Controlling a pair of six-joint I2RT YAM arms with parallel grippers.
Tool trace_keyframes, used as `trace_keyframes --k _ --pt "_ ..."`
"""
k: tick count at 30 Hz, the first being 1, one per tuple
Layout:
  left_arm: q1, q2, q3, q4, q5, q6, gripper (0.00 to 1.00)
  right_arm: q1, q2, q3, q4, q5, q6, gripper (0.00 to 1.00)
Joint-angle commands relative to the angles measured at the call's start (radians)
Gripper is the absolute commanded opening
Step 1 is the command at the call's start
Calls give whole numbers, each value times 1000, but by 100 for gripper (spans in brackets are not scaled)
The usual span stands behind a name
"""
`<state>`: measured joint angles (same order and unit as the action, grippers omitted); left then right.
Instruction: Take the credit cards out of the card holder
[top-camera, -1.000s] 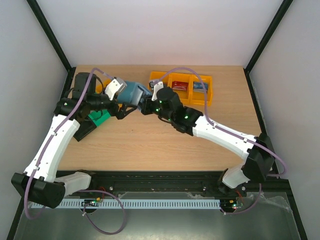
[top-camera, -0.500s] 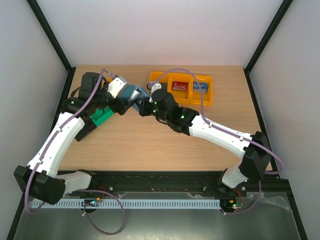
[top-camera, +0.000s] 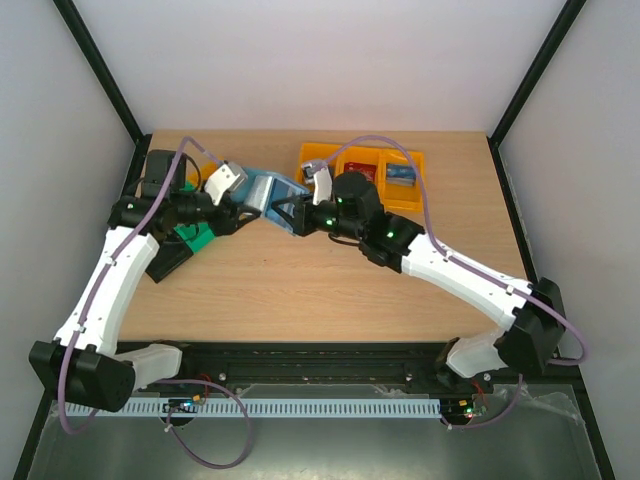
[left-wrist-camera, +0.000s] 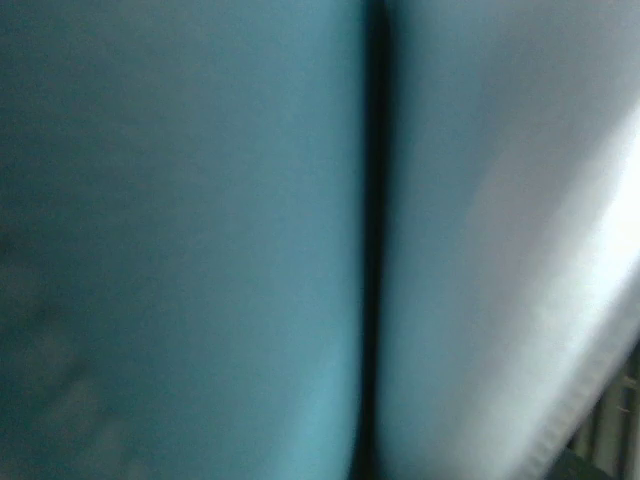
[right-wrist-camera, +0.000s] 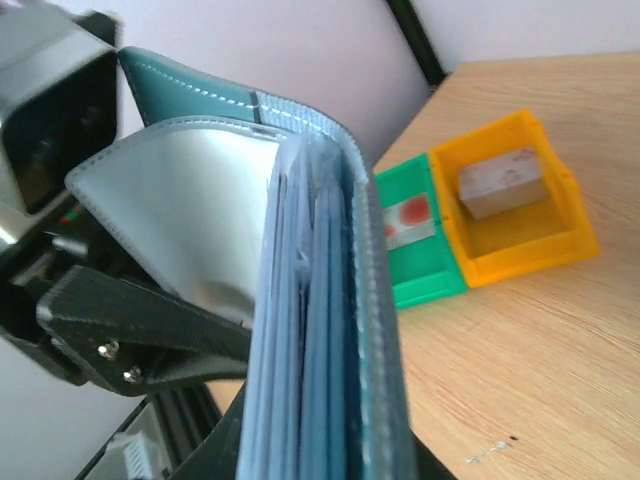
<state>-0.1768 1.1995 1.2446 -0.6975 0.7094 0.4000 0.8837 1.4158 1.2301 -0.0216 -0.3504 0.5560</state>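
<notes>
Clamped the card holder (top-camera: 266, 188) edge-on in the right gripper (top-camera: 288, 211); lay close against the left gripper (top-camera: 243, 203), whose closure could not be told.

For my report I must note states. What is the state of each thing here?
card holder: open, held upright.
right gripper: shut on the card holder.
left gripper: at the card holder's flap, grip unclear.
red card: lying in the orange bin.
blue card: lying in the orange bin.

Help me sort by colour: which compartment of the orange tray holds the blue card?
The rightmost compartment holds the blue card; the one to its left holds a red card.
</notes>
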Motion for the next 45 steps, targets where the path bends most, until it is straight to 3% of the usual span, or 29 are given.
trace_keyframes --k 1,3,5,10,13,15,18,21,30,31,34,36,37,39,42,45 --pt "3 -27 31 -153 283 99 53 -2 -76 -30 90 -166 -108 2" --pt "2 -29 38 -156 310 90 55 -2 -86 -42 95 -222 -140 2" --pt "3 -28 52 -155 310 82 50 -2 -101 -52 92 -284 -177 2" --pt "4 -30 84 -217 345 123 15 -3 -170 -99 65 -381 -288 2" --pt "5 -33 90 -276 420 178 2 -5 -204 -120 49 -383 -320 3" --pt "4 -36 96 -332 472 252 2 -7 -215 -129 49 -381 -326 12" --pt "13 -46 105 -367 501 282 2 -20 -243 -169 75 -369 -332 38" --pt "22 -51 115 -383 494 291 2 -47 -286 -235 152 -350 -300 44" --pt "22 -57 104 -401 482 313 2 -67 -292 -255 236 -326 -220 39" --pt "22 -57 104 -406 480 318 2 -67 -292 -255 244 -317 -212 35" --pt "25 -58 102 -414 473 335 2 -69 -289 -256 255 -308 -202 5" --pt "38 -60 95 -379 459 286 2 -73 -282 -251 240 -297 -199 2" --pt "49 -63 83 -326 433 212 10 -76 -278 -247 225 -285 -196 2" --pt "70 -71 45 -164 319 -15 35 -83 -270 -238 189 -227 -182 2" --pt "87 -80 -21 -11 55 -207 55 -117 -250 -224 136 -109 -101 2" --pt "105 -80 -56 60 -136 -285 67 -126 -201 -161 -31 134 -36 2"
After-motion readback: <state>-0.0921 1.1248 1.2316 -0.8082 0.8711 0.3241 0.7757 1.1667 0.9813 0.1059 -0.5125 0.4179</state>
